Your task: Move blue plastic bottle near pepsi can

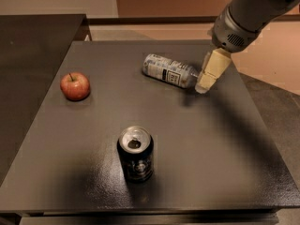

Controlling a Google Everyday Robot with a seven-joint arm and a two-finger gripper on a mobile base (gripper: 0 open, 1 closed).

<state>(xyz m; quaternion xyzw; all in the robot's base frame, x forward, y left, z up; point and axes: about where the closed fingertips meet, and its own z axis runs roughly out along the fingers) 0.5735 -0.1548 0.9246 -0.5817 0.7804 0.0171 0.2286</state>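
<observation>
**A:** Where's the blue plastic bottle point(168, 70)?

**B:** It's lying on its side on the far right part of the dark desk point(225, 163). The capped end points right and the base points left, toward the middle.

**A:** And the pepsi can point(135, 154)?

**B:** It's upright near the front edge, about centre, with its silver top facing up and the opening showing. It sits well apart from the bottle, with open desk surface between the two.

**A:** What about the tool?

**B:** The tool point(204, 83) hangs from the grey arm point(248, 13) that comes in from the upper right. Its cream-coloured end slants down and to the left, just beside the bottle's cap. It may be touching the cap, but from this angle I can't be sure.

**A:** Is it apart or together?

**B:** I cannot tell. From here it reads as one pale block.

**A:** Is anything else on the desk?

**B:** A red apple point(75, 86) sits on the left side, well apart from both the bottle and the can.
</observation>
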